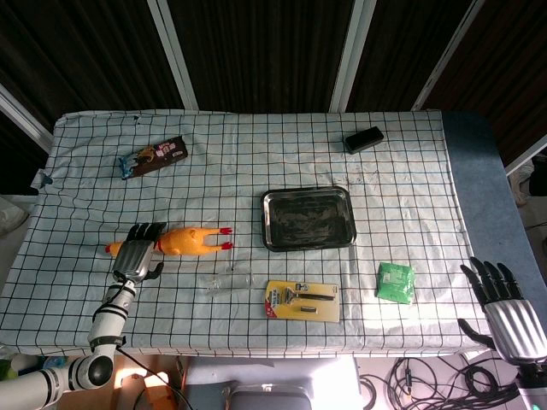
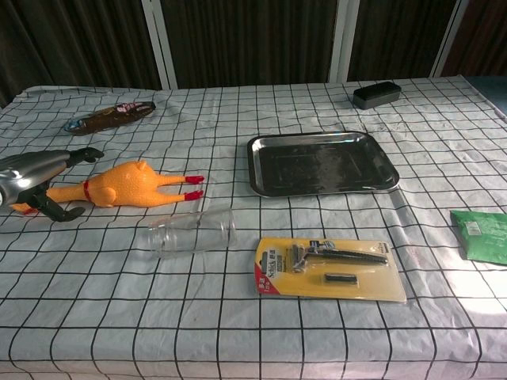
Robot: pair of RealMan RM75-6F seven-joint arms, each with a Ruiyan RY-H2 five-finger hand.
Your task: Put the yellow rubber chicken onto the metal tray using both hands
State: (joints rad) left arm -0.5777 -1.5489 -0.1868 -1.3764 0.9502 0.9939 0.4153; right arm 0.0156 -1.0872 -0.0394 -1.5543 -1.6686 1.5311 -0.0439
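Note:
The yellow rubber chicken (image 1: 190, 241) (image 2: 131, 184) lies on its side on the left of the table, red feet pointing toward the metal tray (image 1: 308, 242) (image 2: 261, 146). The tray sits empty in the middle of the table. My left hand (image 1: 137, 254) (image 2: 38, 178) hovers over the chicken's neck and head with fingers spread, one above and the thumb below, not closed on it. The head end is partly hidden by the hand. My right hand (image 1: 504, 307) is open, fingers spread, beyond the table's right front corner, seen only in the head view.
A clear glass (image 2: 192, 233) lies on its side just in front of the chicken. A yellow razor pack (image 1: 302, 301) (image 2: 329, 267) lies near the front edge. A green packet (image 1: 396, 281) is at the right, a snack wrapper (image 1: 154, 157) back left, a dark case (image 1: 363, 139) back right.

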